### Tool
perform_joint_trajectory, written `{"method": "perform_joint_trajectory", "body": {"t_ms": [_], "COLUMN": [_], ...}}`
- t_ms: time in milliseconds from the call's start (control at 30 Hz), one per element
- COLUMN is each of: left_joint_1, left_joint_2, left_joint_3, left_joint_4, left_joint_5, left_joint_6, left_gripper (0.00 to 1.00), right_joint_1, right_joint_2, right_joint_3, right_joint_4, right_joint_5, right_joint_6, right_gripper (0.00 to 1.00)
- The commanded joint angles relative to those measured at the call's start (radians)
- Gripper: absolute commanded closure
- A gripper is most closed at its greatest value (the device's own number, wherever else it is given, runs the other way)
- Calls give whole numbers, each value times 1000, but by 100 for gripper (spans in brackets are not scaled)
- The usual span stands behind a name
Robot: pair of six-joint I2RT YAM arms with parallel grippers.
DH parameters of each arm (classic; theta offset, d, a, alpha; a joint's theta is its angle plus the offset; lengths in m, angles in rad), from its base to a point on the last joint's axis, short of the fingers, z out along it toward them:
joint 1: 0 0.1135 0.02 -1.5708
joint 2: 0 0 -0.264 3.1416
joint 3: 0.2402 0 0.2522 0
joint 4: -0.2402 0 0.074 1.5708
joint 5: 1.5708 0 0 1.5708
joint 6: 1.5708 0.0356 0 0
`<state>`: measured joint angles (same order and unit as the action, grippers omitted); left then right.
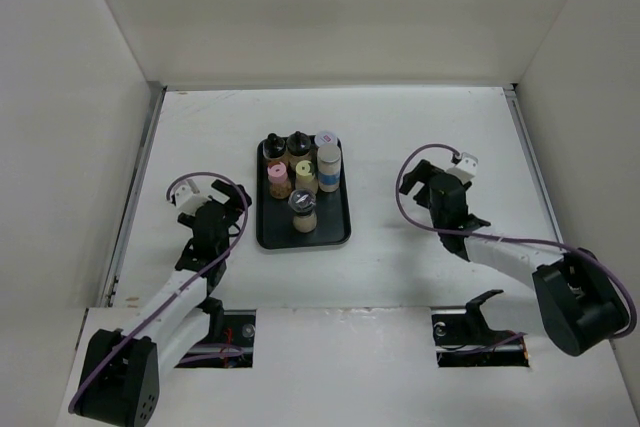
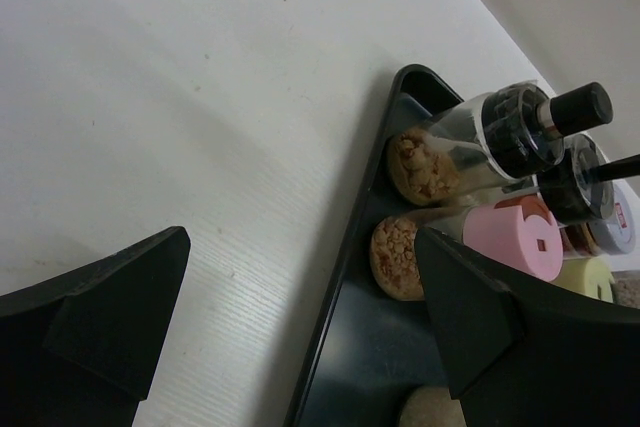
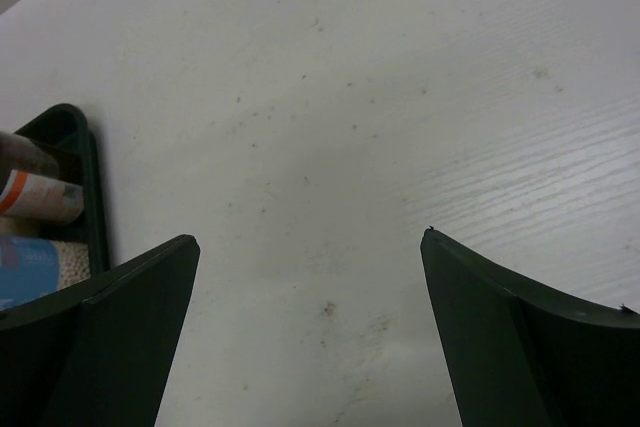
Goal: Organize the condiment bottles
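Brown, pink-lidded, cream condiment bottles [image 1: 300, 175] packed upright on tray [image 1: 335, 225] | left gripper [image 2: 300, 242] left of tray, jaws apart, empty | right gripper [image 3: 310, 237] right of tray, agape, empty | probably best: descend vertically, pinch one cap, spare neighbours

Condiment bottles [image 1: 301, 177] in tray [image 1: 330, 232], between grippers.

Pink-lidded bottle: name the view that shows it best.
Left wrist: the pink-lidded bottle is close, lid and grainy contents plain, though the left tool's finger covers its middle. Top external shows it small, on the tray. Right wrist misses it.
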<state>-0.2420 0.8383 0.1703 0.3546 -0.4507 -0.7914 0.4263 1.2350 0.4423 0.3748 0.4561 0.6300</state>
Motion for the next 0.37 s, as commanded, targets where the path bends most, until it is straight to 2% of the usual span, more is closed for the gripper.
{"method": "perform_joint_trajectory", "body": {"t_ms": [0,333], "left_joint_1": [4,-29], "left_joint_2": [-5,-51], "left_joint_3": [52,66], "left_joint_4": [41,1], "left_joint_5": [0,-3], "left_joint_6": [37,75], "left_gripper": [0,0], "right_joint_1": [32,39], "right_joint_2": [-8,-15], "right_joint_3": [38,39], "right_joint_4": [101,101], "right_joint_5": [-22,-50], "right_joint_6": [14,14], "right_gripper": [0,0]}}
